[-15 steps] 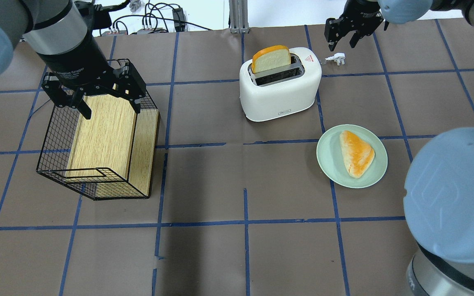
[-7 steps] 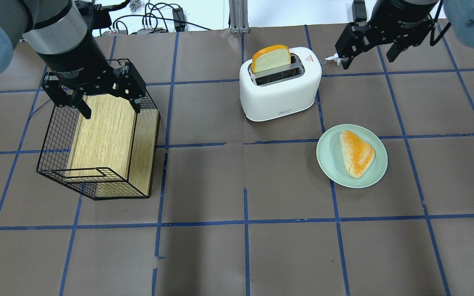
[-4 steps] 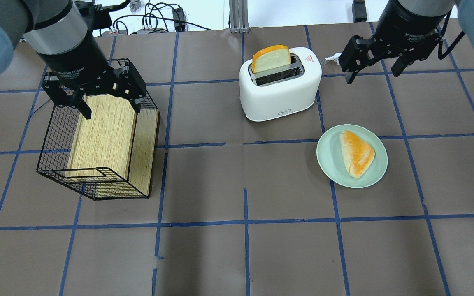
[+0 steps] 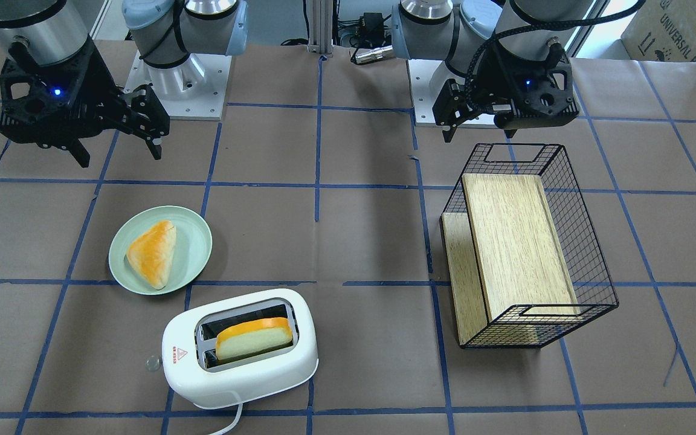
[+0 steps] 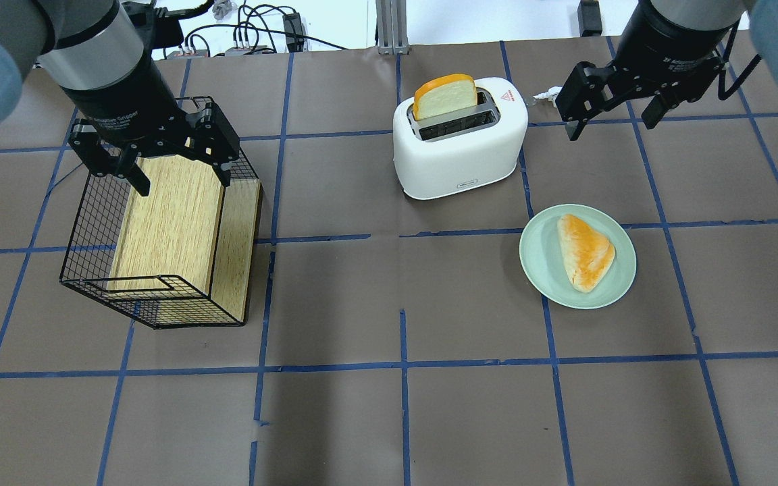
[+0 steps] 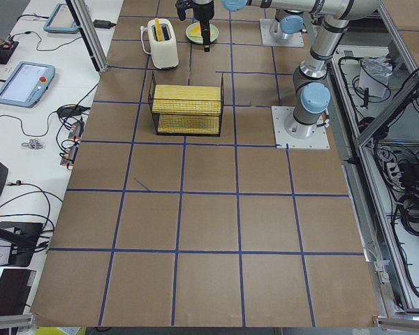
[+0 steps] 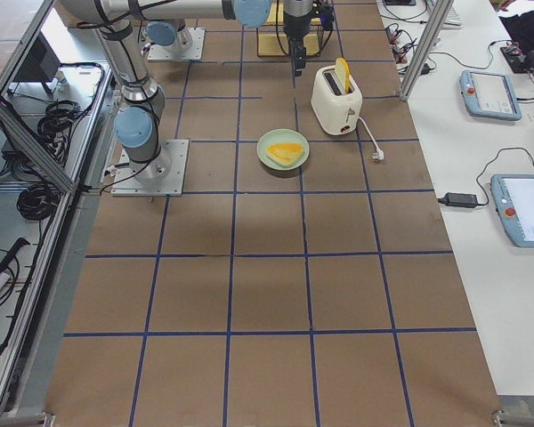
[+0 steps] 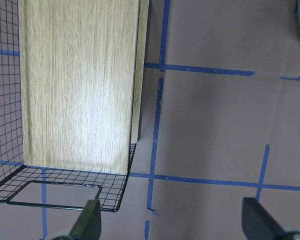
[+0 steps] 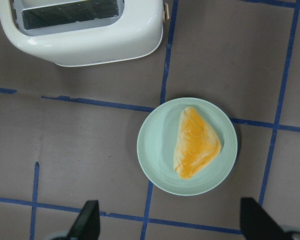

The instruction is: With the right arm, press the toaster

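Observation:
The white toaster stands at the far middle of the table with an orange-crusted bread slice upright in its far slot. It also shows in the front view and at the top left of the right wrist view. My right gripper is open and empty. It hangs above the table to the right of the toaster, apart from it, and shows in the front view too. My left gripper is open and empty over the far end of the wire basket.
A pale green plate with a triangular pastry lies right of and nearer than the toaster, below the right wrist camera. The black wire basket holds a wooden board. The toaster's white plug lies just left of the right gripper.
The right gripper swung from behind the toaster's right end out to the right and a little nearer, turning as it went; it has nearly stopped. The left arm has not moved.

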Robot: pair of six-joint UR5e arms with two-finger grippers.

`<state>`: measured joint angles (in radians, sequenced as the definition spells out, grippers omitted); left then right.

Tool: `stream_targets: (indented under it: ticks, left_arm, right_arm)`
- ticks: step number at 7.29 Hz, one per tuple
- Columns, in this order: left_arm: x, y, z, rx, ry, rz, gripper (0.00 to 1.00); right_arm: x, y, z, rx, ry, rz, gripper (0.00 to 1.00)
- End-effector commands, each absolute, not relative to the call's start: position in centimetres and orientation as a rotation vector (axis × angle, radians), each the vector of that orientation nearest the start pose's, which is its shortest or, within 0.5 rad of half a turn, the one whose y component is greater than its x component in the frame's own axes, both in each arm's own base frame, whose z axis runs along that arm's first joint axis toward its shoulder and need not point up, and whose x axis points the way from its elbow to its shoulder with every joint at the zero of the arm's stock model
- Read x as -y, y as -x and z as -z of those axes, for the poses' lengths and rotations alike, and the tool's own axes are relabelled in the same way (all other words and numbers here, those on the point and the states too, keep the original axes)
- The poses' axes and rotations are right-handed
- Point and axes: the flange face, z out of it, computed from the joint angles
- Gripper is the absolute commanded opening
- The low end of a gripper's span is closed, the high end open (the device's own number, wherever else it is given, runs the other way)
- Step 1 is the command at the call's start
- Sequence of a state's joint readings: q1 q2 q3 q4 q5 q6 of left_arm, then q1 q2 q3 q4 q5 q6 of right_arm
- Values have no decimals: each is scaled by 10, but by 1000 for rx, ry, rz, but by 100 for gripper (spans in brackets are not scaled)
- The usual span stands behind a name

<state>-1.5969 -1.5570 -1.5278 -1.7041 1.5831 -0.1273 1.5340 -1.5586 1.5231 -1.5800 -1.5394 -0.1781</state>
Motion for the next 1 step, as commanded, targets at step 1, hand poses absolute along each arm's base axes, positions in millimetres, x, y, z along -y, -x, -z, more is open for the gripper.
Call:
stream_targets:
  ticks: [1]
  left_arm:
    - [474, 144, -503, -3117, 157, -118, 100]
  right_arm:
    - [507, -117, -506, -3107, 221, 72, 100]
